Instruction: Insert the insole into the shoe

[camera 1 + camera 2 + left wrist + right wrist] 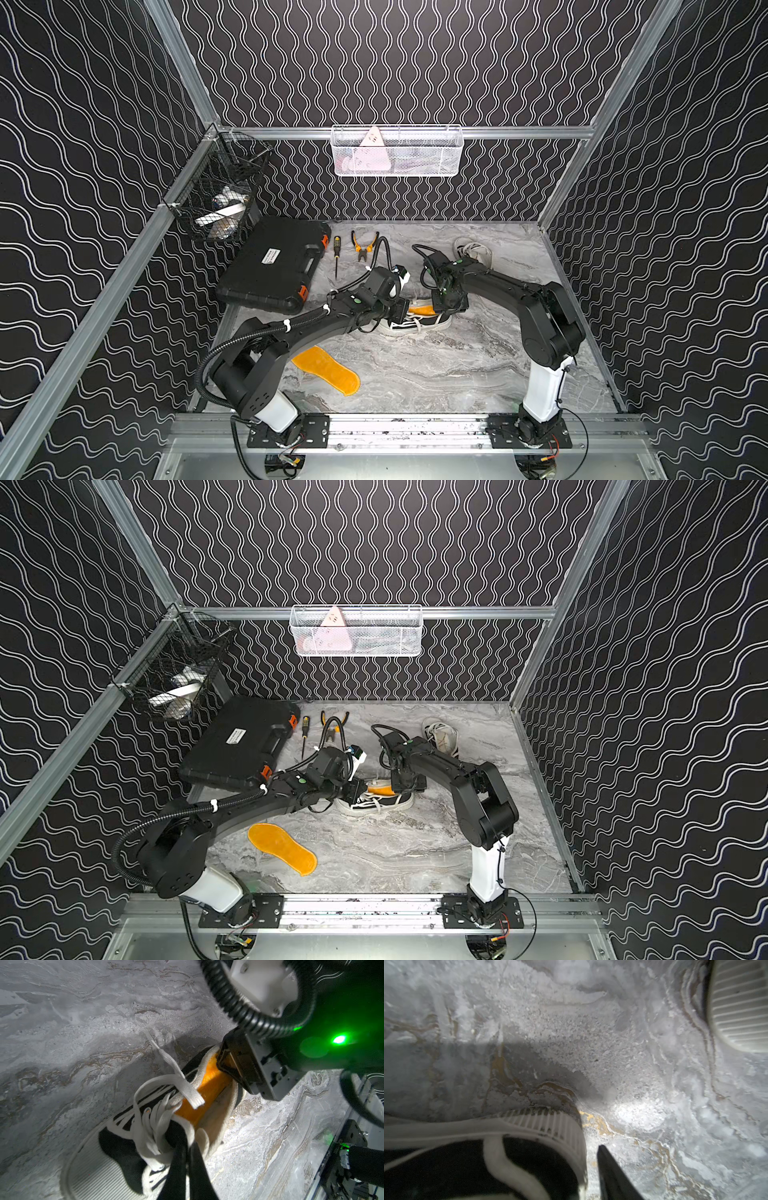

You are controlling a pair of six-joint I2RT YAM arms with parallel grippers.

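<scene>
Left tool (pixel 186 1147) clamps a black canvas sneaker (pixel 116 1147); right tool (pixel 225 1062), grip unclear, could buckle the protruding orange fleece insole (pixel 207 1088) by pushing.

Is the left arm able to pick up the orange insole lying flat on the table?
Probably not yet: the left end effector is shut on the shoe. Nothing lies on the loose insole near that arm.
</scene>
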